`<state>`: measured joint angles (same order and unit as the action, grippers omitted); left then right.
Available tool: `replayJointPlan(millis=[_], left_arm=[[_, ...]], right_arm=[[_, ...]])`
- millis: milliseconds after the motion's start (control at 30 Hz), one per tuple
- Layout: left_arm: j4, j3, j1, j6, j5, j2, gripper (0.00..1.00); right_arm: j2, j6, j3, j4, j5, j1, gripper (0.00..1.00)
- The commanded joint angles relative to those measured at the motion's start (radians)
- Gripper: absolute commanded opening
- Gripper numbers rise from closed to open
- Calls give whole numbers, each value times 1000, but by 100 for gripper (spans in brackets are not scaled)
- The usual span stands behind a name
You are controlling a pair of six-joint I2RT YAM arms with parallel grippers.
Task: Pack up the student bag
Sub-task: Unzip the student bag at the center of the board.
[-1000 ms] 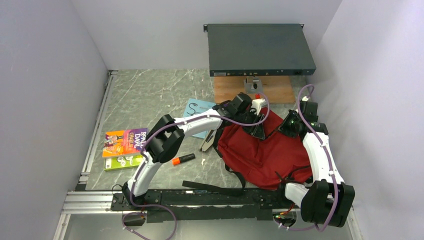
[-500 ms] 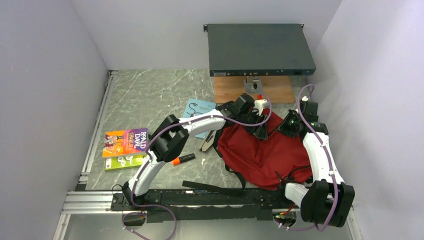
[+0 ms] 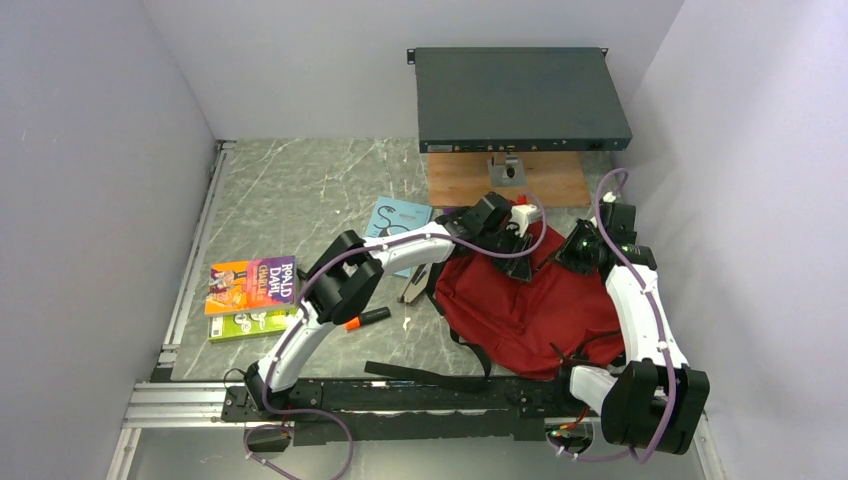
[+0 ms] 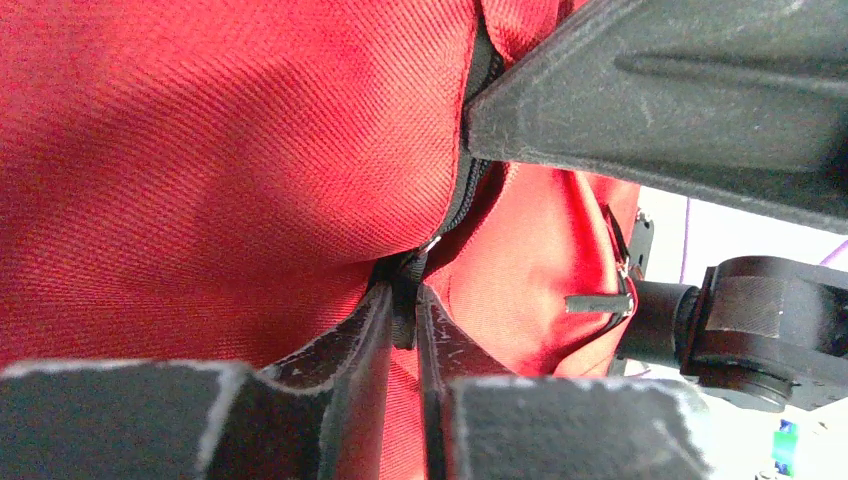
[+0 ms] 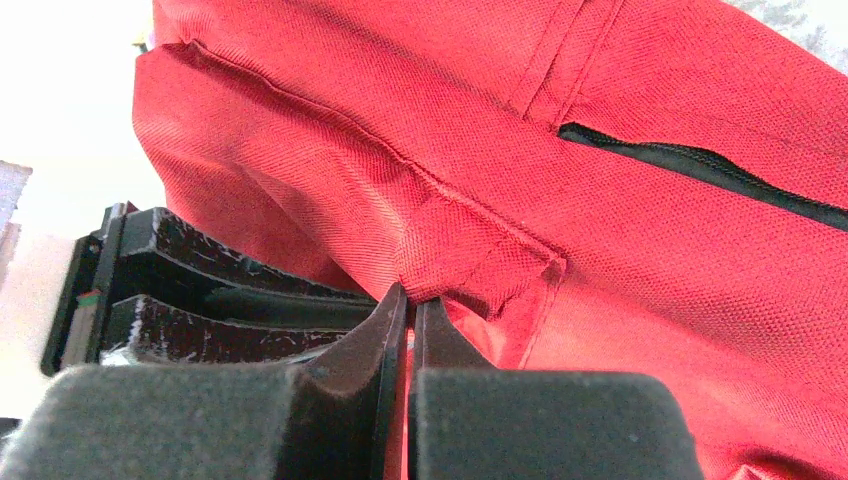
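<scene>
Bag (image 3: 520, 300), dark red woven fabric, crumpled and lying flat on the right side of the table (image 3: 300, 200), between the two arms. Black straps (image 3: 430, 376) trailing off toward the near edge. Black zipper trim along a seam, a thin black zip line across one panel in the right wrist view. Pinched at its far edge from both sides: left gripper (image 4: 405, 315) closed to a sliver on the black zipper pull (image 4: 403, 300), right gripper (image 5: 410, 305) clamped almost together on a fold of the red cloth. Just left of the bag, a blue sheet (image 3: 393, 215) partly under the left arm. Nearer, an orange-capped marker (image 3: 366, 318). Well apart at the table's left edge, two books (image 3: 250, 285), overlapping. At the far end, a dark flat case (image 3: 520, 100) on a wooden board (image 3: 470, 182).
</scene>
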<state>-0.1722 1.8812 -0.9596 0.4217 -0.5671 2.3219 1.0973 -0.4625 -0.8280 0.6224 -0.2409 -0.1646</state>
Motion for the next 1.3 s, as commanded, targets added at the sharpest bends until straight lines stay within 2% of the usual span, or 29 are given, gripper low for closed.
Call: replayJointPlan(millis=[0, 67, 133, 267, 333, 400, 833, 900, 967, 1100, 1267], left_arm=[[33, -33, -12, -34, -16, -57, 13], [30, -46, -11, -42, -6, -73, 4], [35, -52, -11, -39, -6, -79, 0], [28, -50, -11, -31, -7, -87, 0], [28, -57, -11, -31, -2, -99, 0], [30, -61, -10, -29, -2, -106, 0], [33, -68, -10, -10, -10, -123, 0], [30, -71, -10, -5, -7, -126, 0], [18, -70, -10, 3, 1, -127, 0], [-65, -79, -10, 4, 50, -136, 0], [-78, -223, -14, 11, 87, -217, 0]], right_arm=[[-13, 14, 0, -56, -25, 1, 0], [-12, 19, -2, -53, -16, 2, 0], [-9, 23, -2, -52, -7, 3, 0], [7, 42, -19, -24, 48, 25, 0], [12, 54, -27, 2, 102, 62, 15], [6, 52, -24, 9, 133, 96, 22], [-12, 21, 61, -26, 109, 112, 25], [-5, 17, 68, -38, 111, 115, 21], [1, 6, 65, -43, 129, 116, 0], [6, -30, 15, -33, 192, 111, 0], [11, -58, -34, -28, 269, 76, 0]])
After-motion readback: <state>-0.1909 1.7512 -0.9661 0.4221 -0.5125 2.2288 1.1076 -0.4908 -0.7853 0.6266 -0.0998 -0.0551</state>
